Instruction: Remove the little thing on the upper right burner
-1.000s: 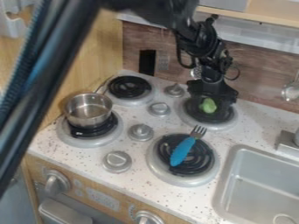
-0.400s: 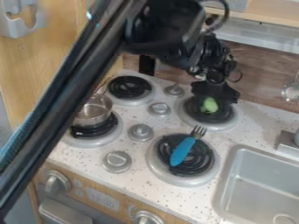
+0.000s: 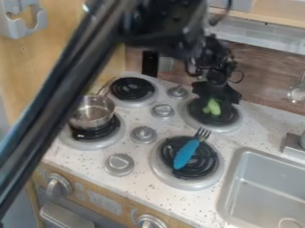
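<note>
Where the pincer (image 3: 218, 98) hangs, a green lump (image 3: 211, 107) bulges.

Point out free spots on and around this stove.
Bare: the upper left burner, the speckled counter between the upper right burner and sink, and inside the sink. Crowded: the upper right burner, with gripper and green object; the lower right burner, under the fork; the lower left burner, under the saucepan.

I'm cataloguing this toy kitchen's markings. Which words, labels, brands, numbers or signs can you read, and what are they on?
Pale panel between the two front knobs: characters, too blurred to read for certain.
Marks beside those knobs: too small to read.
No other text that I can make out.
</note>
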Controlling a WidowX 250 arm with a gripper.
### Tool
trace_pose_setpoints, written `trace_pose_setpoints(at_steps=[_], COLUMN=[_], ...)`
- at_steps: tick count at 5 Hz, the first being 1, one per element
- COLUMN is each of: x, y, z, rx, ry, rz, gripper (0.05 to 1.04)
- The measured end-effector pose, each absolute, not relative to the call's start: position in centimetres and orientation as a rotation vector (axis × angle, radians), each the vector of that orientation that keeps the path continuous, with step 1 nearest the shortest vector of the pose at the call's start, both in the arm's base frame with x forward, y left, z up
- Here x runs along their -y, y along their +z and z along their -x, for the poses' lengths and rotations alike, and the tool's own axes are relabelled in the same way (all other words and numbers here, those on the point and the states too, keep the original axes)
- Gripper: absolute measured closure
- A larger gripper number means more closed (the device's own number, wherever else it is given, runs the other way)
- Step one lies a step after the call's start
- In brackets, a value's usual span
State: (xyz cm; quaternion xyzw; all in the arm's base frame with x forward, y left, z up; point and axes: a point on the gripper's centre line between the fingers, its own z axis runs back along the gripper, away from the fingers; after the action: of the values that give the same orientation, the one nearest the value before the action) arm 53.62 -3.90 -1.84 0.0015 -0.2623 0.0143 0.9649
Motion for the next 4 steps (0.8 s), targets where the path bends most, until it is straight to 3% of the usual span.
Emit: trace_pose_setpoints(at_steps=[2, 4], x=[-3.7, -6.4], y=[0.6, 0.2], z=[-49.9, -48.4], rx=[0.544, 0.468], ry=[0.13, 0.133], rz=[0.013, 0.003], gripper=[0.58, 0.58])
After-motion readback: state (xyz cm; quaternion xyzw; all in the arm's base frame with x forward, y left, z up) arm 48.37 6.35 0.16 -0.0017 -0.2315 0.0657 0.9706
